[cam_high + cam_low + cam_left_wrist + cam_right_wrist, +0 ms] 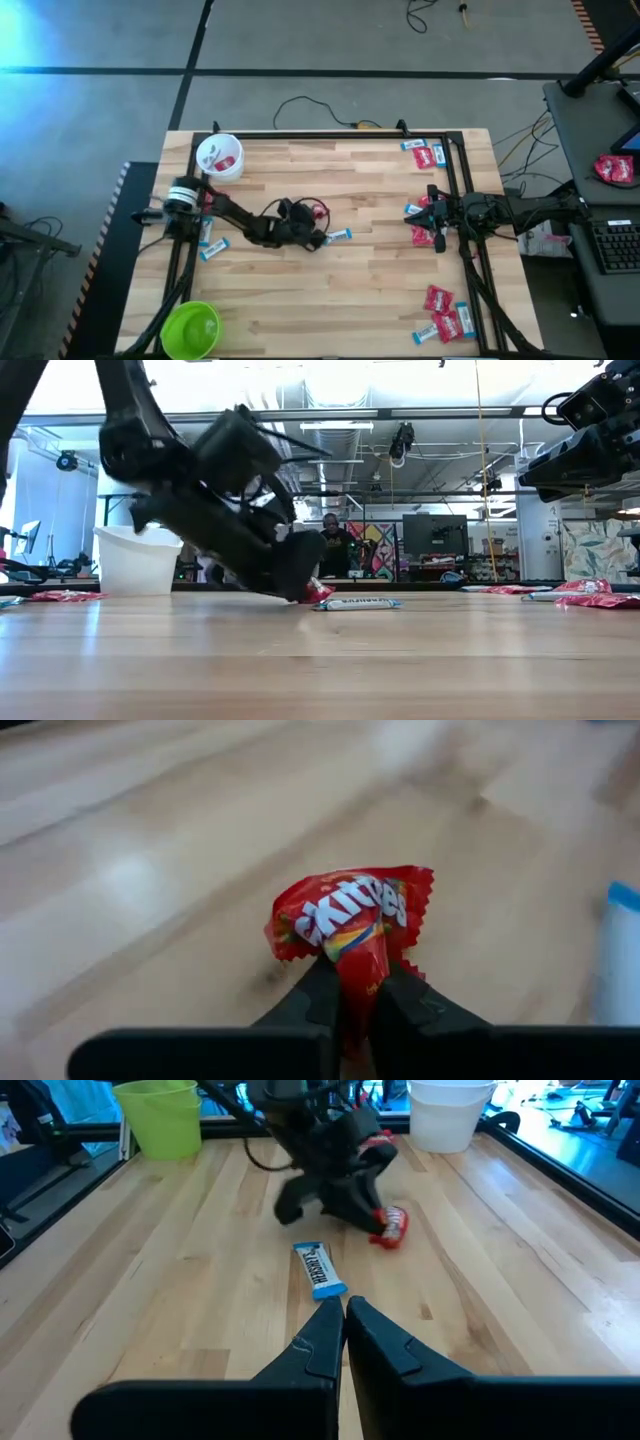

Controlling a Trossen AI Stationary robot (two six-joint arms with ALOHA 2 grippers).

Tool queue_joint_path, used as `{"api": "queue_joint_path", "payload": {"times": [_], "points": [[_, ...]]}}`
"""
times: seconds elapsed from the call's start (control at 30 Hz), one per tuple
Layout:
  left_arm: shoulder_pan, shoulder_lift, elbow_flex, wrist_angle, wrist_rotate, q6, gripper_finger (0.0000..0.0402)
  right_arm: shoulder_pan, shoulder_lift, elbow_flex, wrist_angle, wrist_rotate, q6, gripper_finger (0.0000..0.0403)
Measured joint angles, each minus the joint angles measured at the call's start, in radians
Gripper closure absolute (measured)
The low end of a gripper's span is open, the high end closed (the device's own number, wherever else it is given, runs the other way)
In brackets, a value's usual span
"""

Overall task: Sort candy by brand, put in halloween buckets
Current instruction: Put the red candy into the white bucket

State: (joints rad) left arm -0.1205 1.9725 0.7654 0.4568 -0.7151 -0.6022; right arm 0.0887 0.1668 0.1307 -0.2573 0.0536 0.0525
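My left gripper (352,995) is out over the middle of the table, slanting down, shut on a red candy (350,915) with white lettering. The same candy (392,1225) shows at the fingertips in the right wrist view. Beside it a slim blue-and-white candy (340,236) lies flat on the wood. The white bucket (220,157), with red pieces inside, stands at the far left. At the near left stands the lime green bucket (192,328). My right gripper (345,1320) waits shut near the right edge, holding nothing. My left gripper pinches the red candy's near end (362,982) between its two fingers, where the wrapper is crumpled into a narrow fold. The fingers slant down from the table's left. The rest of the wrapper fans out beyond the fingertips, low at the tabletop (318,593); whether it is clear of the wood I cannot tell.
More red and blue candies lie in groups at the far right (425,155), beside my right gripper (420,235) and at the near right (445,320). Two blue pieces (212,248) lie near the left arm's base. A person (330,545) shows in the room behind.
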Motion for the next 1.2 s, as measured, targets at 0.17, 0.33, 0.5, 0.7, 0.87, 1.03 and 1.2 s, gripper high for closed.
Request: {"api": "queue_joint_path", "payload": {"times": [0.17,0.33,0.5,0.7,0.87,1.03,1.2], "points": [[0.002,-0.195,0.005,-0.171,-0.037,0.044,0.0390,0.000,0.000,0.000,0.000,0.000,0.000,0.0394],[0.021,-0.430,0.031,-0.484,-0.149,0.069,0.0395,0.000,0.000,0.000,0.000,0.000,0.000,0.0394],[0.123,-0.633,0.123,-0.972,-0.260,0.015,0.0397,0.000,0.000,0.000,0.000,0.000,0.000,0.0394],[0.362,-0.749,0.213,-1.513,-0.241,-0.309,0.0397,0.000,0.000,0.000,0.000,0.000,0.000,0.0394],[0.537,-0.762,0.201,-1.575,-0.190,-0.378,0.0397,0.000,0.000,0.000,0.000,0.000,0.000,0.0394],[0.644,-0.693,0.190,-1.521,-0.127,-0.220,0.0397,0.000,0.000,0.000,0.000,0.000,0.000,0.0394],[0.783,-0.634,0.190,-1.520,-0.023,-0.129,0.0397,0.000,0.000,0.000,0.000,0.000,0.000,0.0394]]}}
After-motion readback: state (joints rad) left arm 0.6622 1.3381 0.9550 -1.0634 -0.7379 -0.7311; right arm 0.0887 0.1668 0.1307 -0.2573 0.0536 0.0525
